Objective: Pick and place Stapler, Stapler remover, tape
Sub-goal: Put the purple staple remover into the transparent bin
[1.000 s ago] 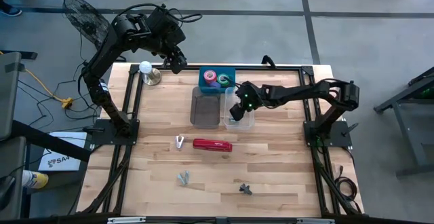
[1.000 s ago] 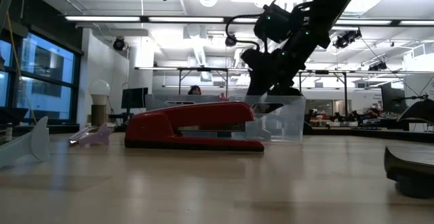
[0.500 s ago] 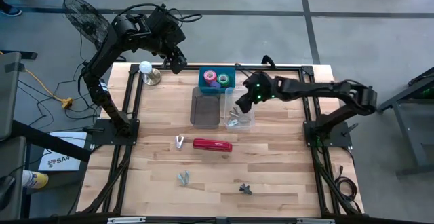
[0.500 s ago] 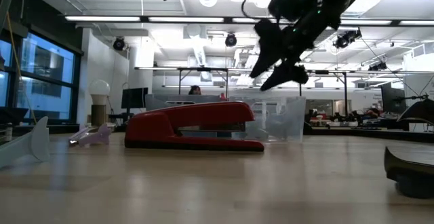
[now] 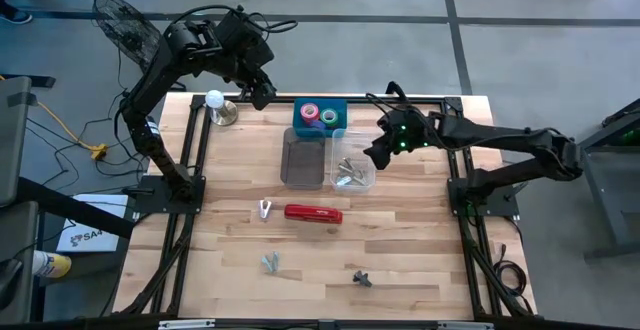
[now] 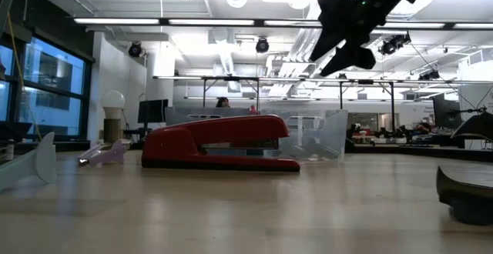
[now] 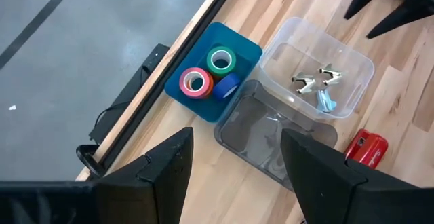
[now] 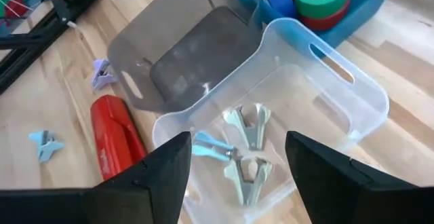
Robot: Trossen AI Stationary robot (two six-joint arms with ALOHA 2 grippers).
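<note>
**R arm clear of bin, stapler next**

My right gripper [image 5: 373, 157] hangs by clear bin [image 5: 352, 163], fingers [image 8: 156, 173] wide, empty. Left gripper [image 5: 262, 95] idles at far edge, open, empty. Stapler [image 5: 313, 213] lies mid tabletop. I'd approach square across its width, grip mid-body.
</note>
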